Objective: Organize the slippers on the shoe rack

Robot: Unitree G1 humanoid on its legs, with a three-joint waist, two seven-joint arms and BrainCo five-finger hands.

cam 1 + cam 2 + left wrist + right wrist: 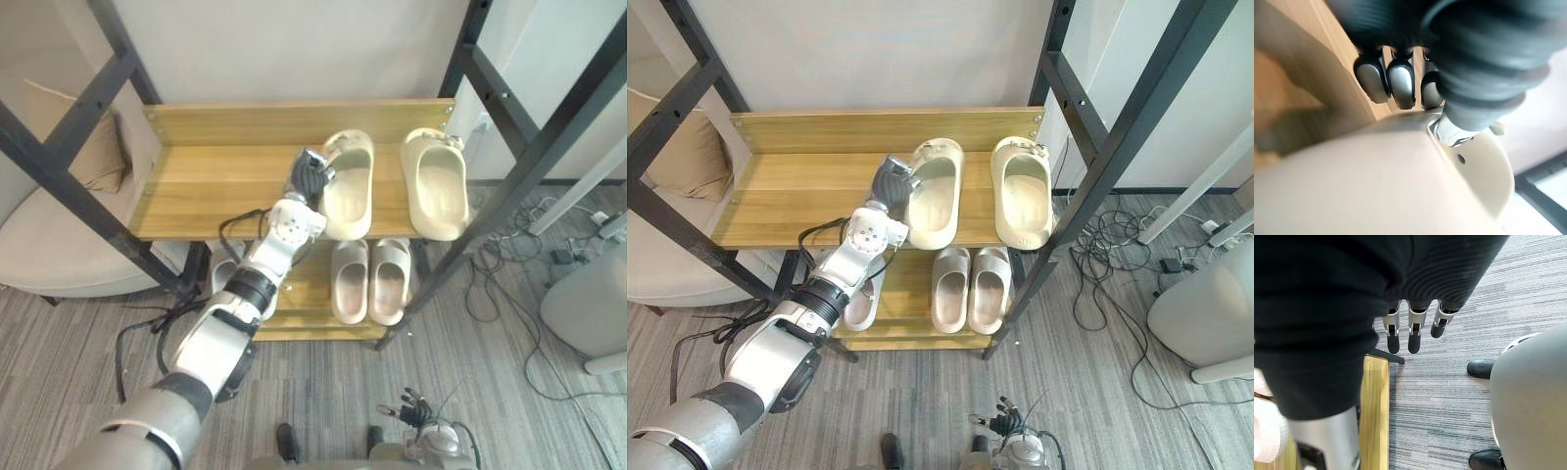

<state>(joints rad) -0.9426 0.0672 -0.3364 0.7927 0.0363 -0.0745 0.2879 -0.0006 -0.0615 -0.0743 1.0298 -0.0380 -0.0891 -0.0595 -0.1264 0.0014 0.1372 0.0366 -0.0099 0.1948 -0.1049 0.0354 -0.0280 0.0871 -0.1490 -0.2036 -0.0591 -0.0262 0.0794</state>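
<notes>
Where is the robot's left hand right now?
In the left eye view, the left hand sits mid-frame on the top shelf, gripping the left edge of the left cream slipper.

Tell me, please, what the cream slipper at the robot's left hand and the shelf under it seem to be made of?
Cream slipper: probably moulded foam or soft rubbery plastic. It looks like one seamless matte piece with thick walls and a small punched hole.
Top shelf: wood or wood-look laminate, I cannot tell which. It is honey-coloured with straight grain lines and a slight satin sheen.

Left arm stretched forward, left hand (312, 176) fingers (1400, 84) pinching slipper (351, 196); right hand (1413, 335) low, fingers straight.
</notes>
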